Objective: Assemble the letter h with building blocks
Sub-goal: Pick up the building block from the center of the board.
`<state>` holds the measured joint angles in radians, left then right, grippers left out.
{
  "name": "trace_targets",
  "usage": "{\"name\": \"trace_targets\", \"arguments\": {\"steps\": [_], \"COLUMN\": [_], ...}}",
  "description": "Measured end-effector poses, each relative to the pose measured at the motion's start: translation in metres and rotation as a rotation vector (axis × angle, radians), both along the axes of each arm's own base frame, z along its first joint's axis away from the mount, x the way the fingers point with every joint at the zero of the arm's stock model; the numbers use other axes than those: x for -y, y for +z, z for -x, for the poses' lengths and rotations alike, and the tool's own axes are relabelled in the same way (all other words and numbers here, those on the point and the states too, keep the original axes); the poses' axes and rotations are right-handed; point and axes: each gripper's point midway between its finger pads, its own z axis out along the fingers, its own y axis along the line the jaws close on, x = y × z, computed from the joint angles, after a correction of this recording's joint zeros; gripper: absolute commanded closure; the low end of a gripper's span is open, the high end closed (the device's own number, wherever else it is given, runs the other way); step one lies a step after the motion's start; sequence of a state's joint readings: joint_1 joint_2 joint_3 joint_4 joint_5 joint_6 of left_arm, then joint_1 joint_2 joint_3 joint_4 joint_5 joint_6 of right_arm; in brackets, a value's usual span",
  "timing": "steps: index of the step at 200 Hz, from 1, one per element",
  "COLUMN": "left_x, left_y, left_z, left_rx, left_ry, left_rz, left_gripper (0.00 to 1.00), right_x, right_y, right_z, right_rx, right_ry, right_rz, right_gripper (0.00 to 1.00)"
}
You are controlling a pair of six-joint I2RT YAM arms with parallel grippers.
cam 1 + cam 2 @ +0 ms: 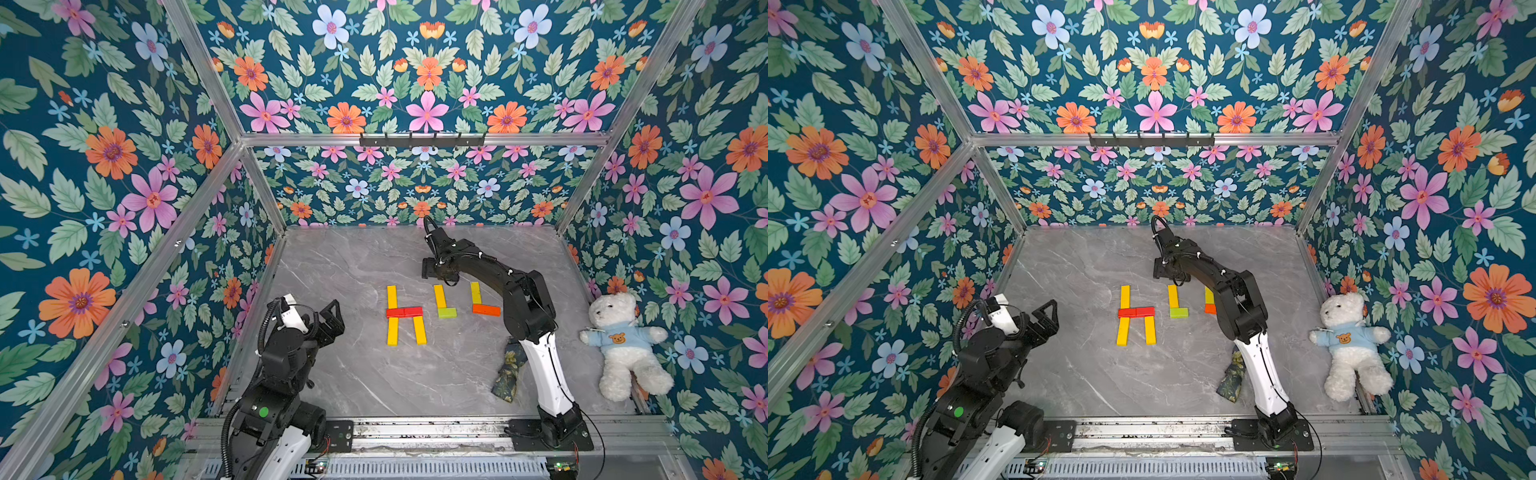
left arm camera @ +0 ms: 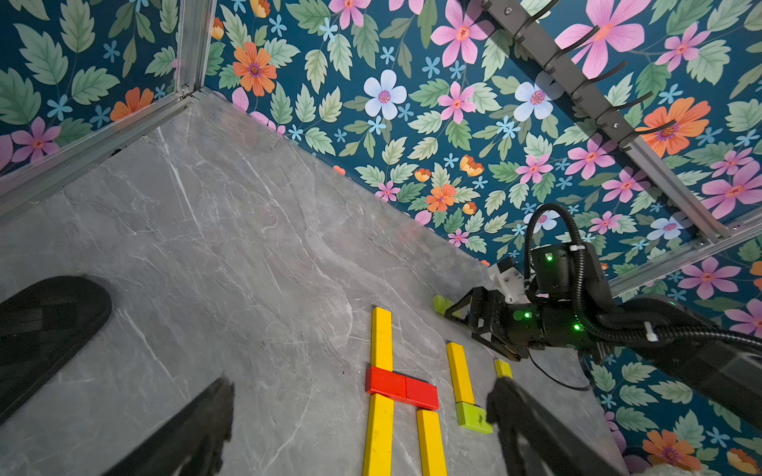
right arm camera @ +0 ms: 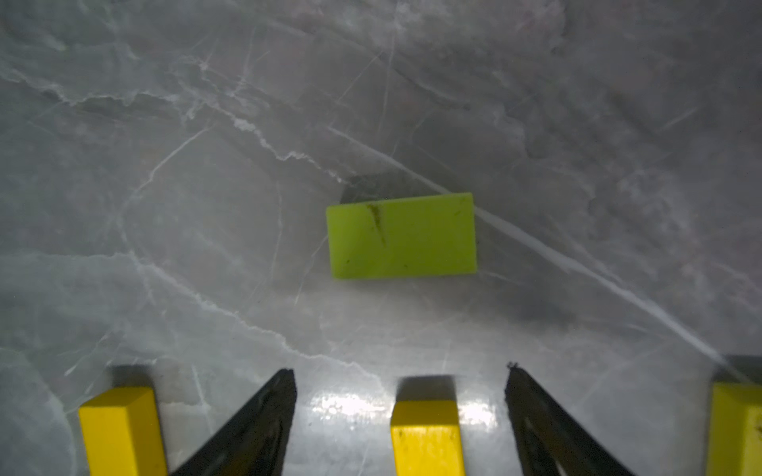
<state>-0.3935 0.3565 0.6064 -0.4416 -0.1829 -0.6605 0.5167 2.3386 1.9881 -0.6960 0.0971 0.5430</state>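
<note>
Neatly flat yellow-and-red letter h [image 1: 405, 312]

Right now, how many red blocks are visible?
2, end to end as the h's crossbar: one in the yellow upright, one capping the short leg. The right arm may hide others.

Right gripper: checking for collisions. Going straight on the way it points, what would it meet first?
Probably the lime-green block, lying flat on the table ahead of the open right gripper; depth is unclear, so it might touch the table first.
</note>
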Motion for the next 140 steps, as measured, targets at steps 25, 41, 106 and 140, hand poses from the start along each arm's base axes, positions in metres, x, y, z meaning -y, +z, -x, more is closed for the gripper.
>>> {"name": "trace_targets", "arguments": {"steps": [25, 41, 106, 140], "left_x": [0.0, 0.0, 0.0, 0.0], "left_y": [0.0, -0.001, -0.002, -0.003], "left_z": [0.0, -0.001, -0.002, -0.002], "left_rx": [-0.001, -0.006, -0.011, -0.013], "left_ry": [0.0, 0.0, 0.002, 0.003], "left_rz": [0.0, -0.003, -0.005, -0.005], "left_gripper": [0.0, 0.0, 0.0, 0.0], "right_x": [-0.001, -0.003, -0.001, 0.0], "right_y": [-0.005, -0.006, -0.017, -0.02], "right_z": [-0.004, -0.007, -0.024, -0.03], "right_rx": [-0.002, 0.005, 0.015, 0.017], "right_ry": [0.008, 0.018, 0.021, 0.016], "right_rz": [0.006, 0.008, 0.054, 0.061], "right_gripper": [0.2, 0.2, 0.2, 0.23]}}
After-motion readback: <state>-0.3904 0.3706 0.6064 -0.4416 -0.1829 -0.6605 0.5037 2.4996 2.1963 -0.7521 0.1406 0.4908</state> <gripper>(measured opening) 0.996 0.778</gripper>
